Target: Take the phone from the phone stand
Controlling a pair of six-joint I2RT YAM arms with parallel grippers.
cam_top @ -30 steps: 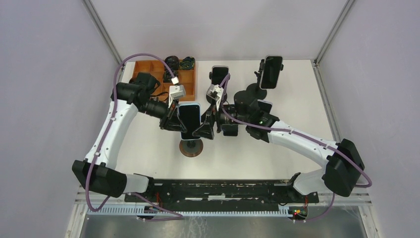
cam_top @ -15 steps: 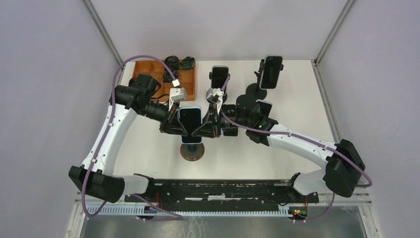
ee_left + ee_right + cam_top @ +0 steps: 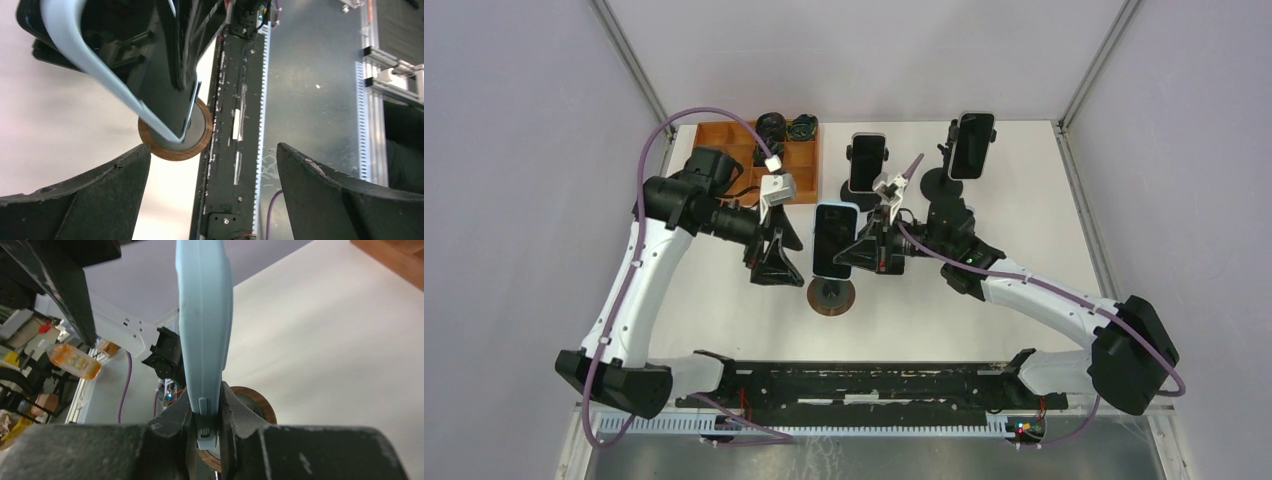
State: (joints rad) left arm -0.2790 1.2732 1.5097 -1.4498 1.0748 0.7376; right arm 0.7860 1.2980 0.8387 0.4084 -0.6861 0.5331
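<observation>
A phone [image 3: 835,240] in a light blue case stands upright over the round wooden base of the phone stand [image 3: 832,298]. My right gripper [image 3: 862,252] is shut on the phone's right edge. In the right wrist view the black fingers [image 3: 240,415] pinch the blue edge of the phone [image 3: 205,330], with the stand base [image 3: 257,402] behind. My left gripper [image 3: 776,255] is open, just left of the phone and apart from it. In the left wrist view the phone [image 3: 150,85] and base [image 3: 172,147] lie beyond the left gripper [image 3: 212,195]. Whether the phone still sits in the cradle is hidden.
Two more phones on black stands [image 3: 867,160] [image 3: 972,143] are at the back of the table. An orange compartment tray [image 3: 802,160] with dark items sits at the back left. A black rail [image 3: 864,385] runs along the near edge.
My left gripper has opened and let go of the phone. My right gripper has shut on the phone, and phone and stand base have shifted right.
</observation>
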